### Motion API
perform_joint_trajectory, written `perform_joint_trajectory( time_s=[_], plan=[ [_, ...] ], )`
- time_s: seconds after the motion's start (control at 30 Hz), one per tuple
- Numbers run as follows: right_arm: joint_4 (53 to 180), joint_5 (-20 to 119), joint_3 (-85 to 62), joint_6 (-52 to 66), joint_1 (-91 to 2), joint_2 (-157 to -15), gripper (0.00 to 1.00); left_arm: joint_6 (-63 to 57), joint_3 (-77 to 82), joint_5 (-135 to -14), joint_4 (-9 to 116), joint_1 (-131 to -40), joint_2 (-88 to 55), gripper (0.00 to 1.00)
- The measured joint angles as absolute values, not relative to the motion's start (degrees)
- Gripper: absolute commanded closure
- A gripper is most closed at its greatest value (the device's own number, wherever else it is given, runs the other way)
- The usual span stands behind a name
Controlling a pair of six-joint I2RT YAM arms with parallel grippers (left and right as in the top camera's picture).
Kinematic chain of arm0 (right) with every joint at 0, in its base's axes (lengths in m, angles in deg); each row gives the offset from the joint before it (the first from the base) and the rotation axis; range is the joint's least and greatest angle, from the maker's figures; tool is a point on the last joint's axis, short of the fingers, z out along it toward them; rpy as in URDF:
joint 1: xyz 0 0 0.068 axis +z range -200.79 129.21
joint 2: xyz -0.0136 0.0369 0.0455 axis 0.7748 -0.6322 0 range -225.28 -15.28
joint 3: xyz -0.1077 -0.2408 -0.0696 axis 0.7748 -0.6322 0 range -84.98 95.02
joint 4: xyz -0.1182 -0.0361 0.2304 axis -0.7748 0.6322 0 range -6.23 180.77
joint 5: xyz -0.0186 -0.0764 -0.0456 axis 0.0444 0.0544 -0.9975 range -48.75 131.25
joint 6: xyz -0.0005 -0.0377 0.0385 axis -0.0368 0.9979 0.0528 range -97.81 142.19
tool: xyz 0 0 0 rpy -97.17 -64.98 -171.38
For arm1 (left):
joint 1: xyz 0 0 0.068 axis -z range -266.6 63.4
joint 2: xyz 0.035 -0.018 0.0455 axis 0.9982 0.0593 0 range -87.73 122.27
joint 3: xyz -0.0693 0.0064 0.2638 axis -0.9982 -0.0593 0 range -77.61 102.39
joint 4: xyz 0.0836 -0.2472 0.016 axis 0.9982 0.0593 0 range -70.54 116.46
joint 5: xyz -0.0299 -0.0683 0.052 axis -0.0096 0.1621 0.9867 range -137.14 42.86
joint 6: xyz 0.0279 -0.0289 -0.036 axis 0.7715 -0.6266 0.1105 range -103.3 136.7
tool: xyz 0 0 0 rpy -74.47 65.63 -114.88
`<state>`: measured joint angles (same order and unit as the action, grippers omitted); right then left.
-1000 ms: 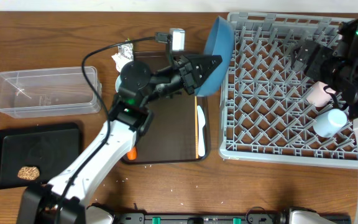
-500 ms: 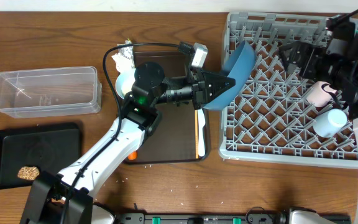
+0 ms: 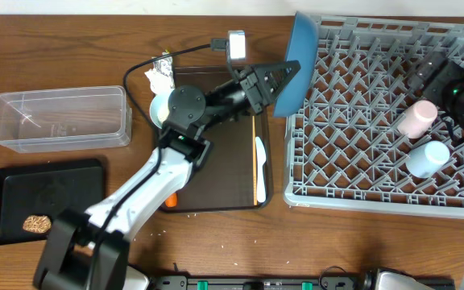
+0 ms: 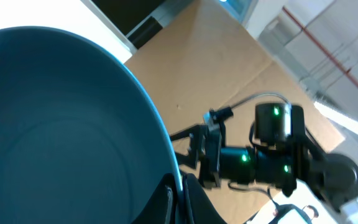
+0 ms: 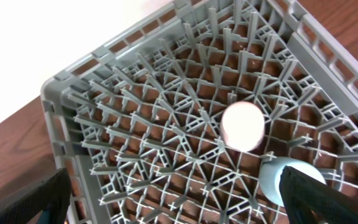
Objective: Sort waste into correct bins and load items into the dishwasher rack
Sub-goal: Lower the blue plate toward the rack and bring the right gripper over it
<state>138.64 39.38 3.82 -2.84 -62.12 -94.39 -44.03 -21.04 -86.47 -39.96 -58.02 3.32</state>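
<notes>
Left gripper [image 3: 283, 78] clamped on the blue plate [image 3: 298, 44] rim; plate on edge at the grey rack's [image 3: 361, 173] left side.
Right gripper [image 5: 179, 202] hangs above the rack, jaws wide apart, holding nothing. Pink cup [image 3: 418, 118] and light blue cup [image 3: 427, 157] sit in the rack, just beside each other.

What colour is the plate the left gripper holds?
Blue. The plate shows best in the left wrist view, filling the left part of it.

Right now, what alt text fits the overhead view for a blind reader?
The left gripper holds a blue plate on edge over the left rim of the grey rack. A pink cup and a light blue cup sit in it.
</notes>
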Motion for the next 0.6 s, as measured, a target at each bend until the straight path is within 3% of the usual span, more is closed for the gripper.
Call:
perform_joint_trajectory(
  time_s=[0.27, 0.47, 0.6],
  plan=[
    [137.5, 52.3, 3.8, 7.0, -62.3, -94.4, 0.01, -40.9, -19.6, -92.2, -35.9, -58.0, 5.9, 0.94],
    [135.8, 63.0, 3.8, 10.9, -60.9, -94.4, 0.02, -23.0, -15.7, -102.6, -4.3, -57.9, 4.7, 0.94],
    [135.8, 66.1, 3.8, 11.6, -57.4, -94.4, 0.02, -6.1, -14.3, -103.5, 18.0, -57.6, 3.9, 0.94]
  ],
)
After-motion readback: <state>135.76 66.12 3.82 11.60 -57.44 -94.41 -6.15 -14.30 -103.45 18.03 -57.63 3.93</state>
